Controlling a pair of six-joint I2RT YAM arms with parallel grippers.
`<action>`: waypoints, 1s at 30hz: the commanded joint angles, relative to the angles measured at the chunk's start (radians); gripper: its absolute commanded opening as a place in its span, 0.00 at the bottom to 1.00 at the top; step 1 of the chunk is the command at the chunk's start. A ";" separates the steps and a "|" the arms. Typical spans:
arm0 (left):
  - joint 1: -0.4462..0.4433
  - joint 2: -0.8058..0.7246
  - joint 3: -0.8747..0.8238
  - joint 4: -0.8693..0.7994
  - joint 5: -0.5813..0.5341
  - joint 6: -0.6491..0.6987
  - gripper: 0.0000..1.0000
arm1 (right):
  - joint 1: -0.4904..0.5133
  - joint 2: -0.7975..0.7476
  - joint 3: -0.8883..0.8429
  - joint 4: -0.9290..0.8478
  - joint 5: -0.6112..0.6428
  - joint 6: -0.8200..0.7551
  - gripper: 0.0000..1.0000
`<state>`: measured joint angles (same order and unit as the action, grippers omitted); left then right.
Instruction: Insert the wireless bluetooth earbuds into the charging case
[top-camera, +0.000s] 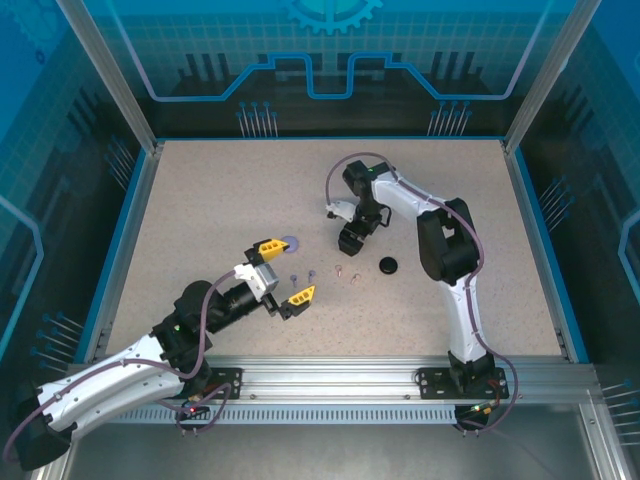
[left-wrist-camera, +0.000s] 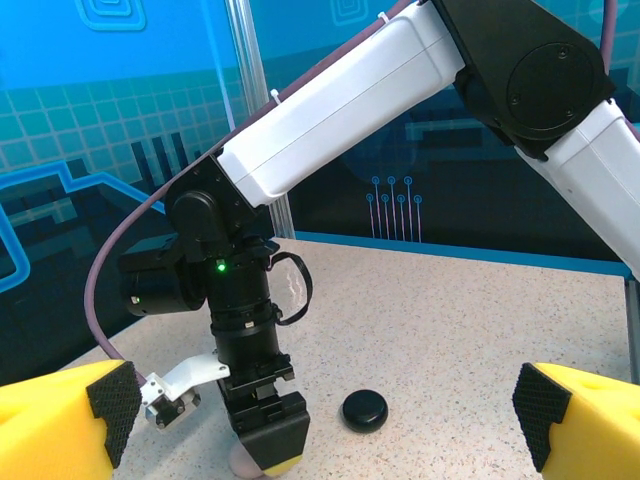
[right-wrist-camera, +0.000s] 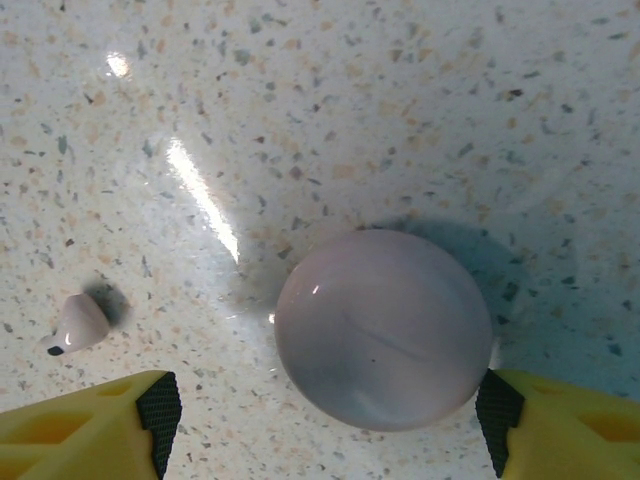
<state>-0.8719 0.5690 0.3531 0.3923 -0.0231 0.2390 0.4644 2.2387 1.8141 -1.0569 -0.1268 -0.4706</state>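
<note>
1. The blue walls (top-camera: 60, 120) around the speckled beige desk (top-camera: 220, 190) carry a printed pattern of lines and a gear shape (top-camera: 330, 12). Whether the cases bear any mark is too small to tell.
2. The right claw (top-camera: 351, 240) points down near the middle of the desk. Its yellow fingers with black pads (right-wrist-camera: 160, 418) are spread on both sides of a pale pink round charging case (right-wrist-camera: 385, 328). One pad is just beside the rim of the case and the other stands apart from it, so nothing is pinched.
3. A pale pink stemmed earbud (right-wrist-camera: 82, 322) lies on the desk near this case, not touching it and outside of any case.
4. In the top view four tiny stemmed earbuds (top-camera: 340, 270) lie in a loose row between the two claws. Their colours are hard to make out there.
5. The left claw (top-camera: 283, 272) is spread wide and holds nothing. A lilac round case (top-camera: 290, 241) lies just beside its farther finger.
6. A black round case (top-camera: 388, 265) lies near the right claw, apart from it.
7. All these things are near the middle, well apart from the blue rim (top-camera: 135, 230) of the desk.
8. In the top view the right claw covers the pink case. The left wrist view cuts this case at its bottom edge.
</note>
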 joint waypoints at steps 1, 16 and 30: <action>-0.001 -0.007 0.006 -0.002 -0.019 0.005 0.99 | 0.019 -0.037 -0.024 -0.016 -0.042 0.004 0.81; -0.001 -0.007 0.004 -0.003 -0.021 0.004 0.99 | 0.049 -0.155 -0.148 0.076 0.054 0.011 0.82; 0.001 -0.023 0.002 -0.016 -0.132 -0.027 0.99 | 0.107 -0.151 -0.143 0.190 0.181 -0.248 1.00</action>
<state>-0.8719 0.5644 0.3531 0.3851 -0.0978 0.2352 0.5591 2.0766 1.6657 -0.8852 0.0460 -0.6247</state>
